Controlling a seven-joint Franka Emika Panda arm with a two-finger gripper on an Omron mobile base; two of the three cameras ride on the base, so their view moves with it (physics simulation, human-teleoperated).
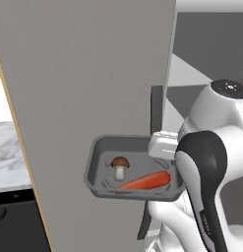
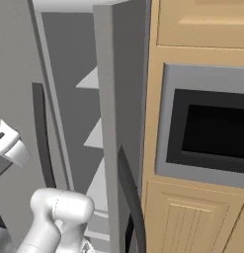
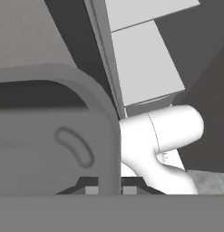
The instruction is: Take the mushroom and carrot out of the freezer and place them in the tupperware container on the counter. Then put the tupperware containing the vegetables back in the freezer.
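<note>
The jaws (image 3: 109, 189) are clamped on the right rim of the grey tub (image 1: 101, 162), which hangs in the air in front of the freezer (image 1: 93, 74) door. Inside the tub lie 2 things — a brown-capped mushroom (image 1: 120, 166) standing upright and a carrot (image 1: 145, 181) lying flat just beside it. At the far left, low down, a strip of marble table (image 1: 7, 152) shows over a black front (image 1: 15, 221).
</note>
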